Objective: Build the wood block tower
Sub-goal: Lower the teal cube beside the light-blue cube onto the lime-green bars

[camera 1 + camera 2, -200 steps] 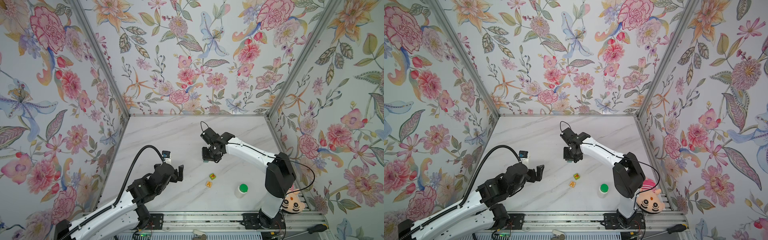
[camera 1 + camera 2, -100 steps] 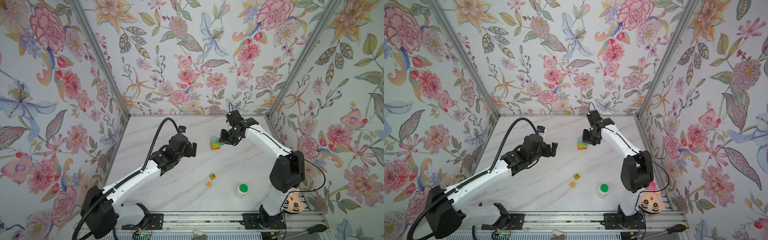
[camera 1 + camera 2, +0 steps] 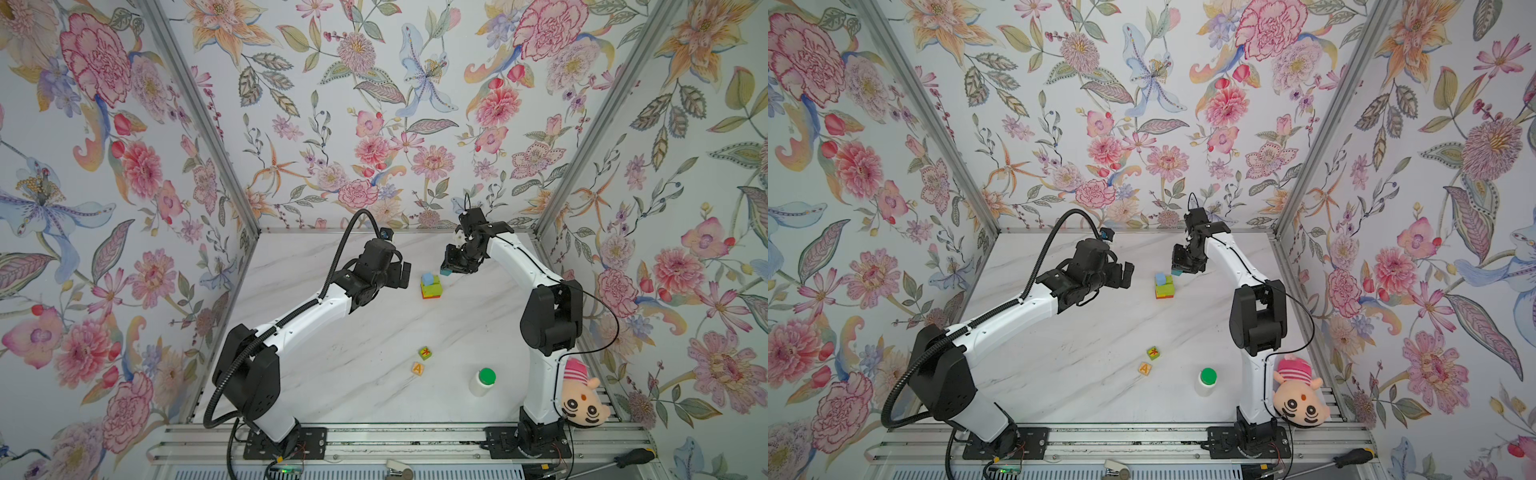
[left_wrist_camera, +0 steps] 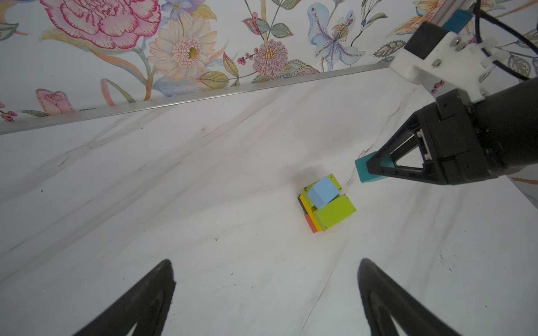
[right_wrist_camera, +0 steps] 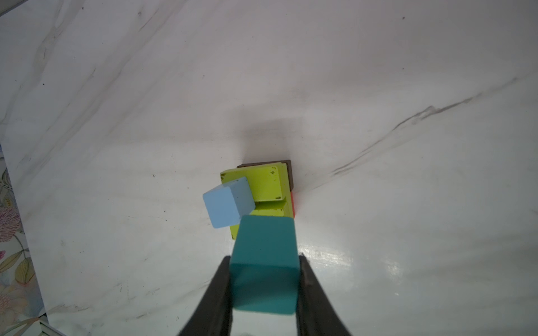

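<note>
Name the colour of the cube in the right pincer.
The cube is teal, clearest in the right wrist view.

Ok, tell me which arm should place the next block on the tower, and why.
Right. The right gripper is shut on the teal cube and hangs close beside the tower, by its light-blue cube. The left gripper is open and empty; it would likely have to fetch a block first.

Left arm (image 3: 299, 316): white links, black joints, small dark screws
Right arm (image 3: 519, 262): same white and black
Hose (image 3: 341, 243): black, ribbed, on left arm
Cable (image 4: 508, 28): black, at right wrist
Left gripper (image 4: 266, 260): black, tapered fingers
</note>
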